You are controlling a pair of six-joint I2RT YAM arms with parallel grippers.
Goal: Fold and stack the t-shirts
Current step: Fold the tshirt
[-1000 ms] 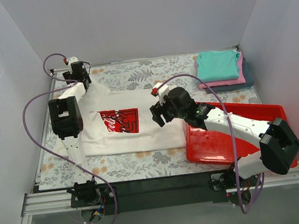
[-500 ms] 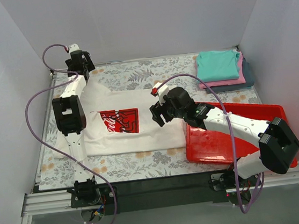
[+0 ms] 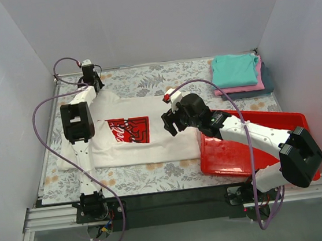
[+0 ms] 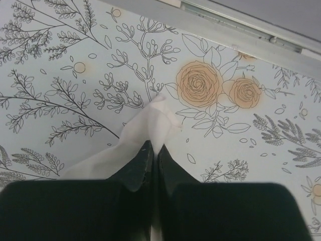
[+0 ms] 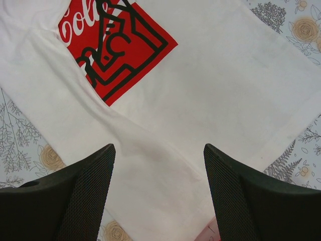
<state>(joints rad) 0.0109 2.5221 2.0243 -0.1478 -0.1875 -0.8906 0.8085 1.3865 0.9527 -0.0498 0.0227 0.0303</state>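
Left tool (image 4: 154, 149) has moved down near the counter's (image 3: 144, 78) far-left corner and gone from spread to clenched, pinching a tip of the white t-shirt (image 3: 152, 147). Right tool (image 5: 158, 150) stays spread above that shirt, which lies flat at left-centre, red logo (image 3: 128, 130) up.

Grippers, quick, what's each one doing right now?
Left gripper: closed, pinching an end of the white t-shirt.
Right gripper: open, holding nothing, over the same shirt.
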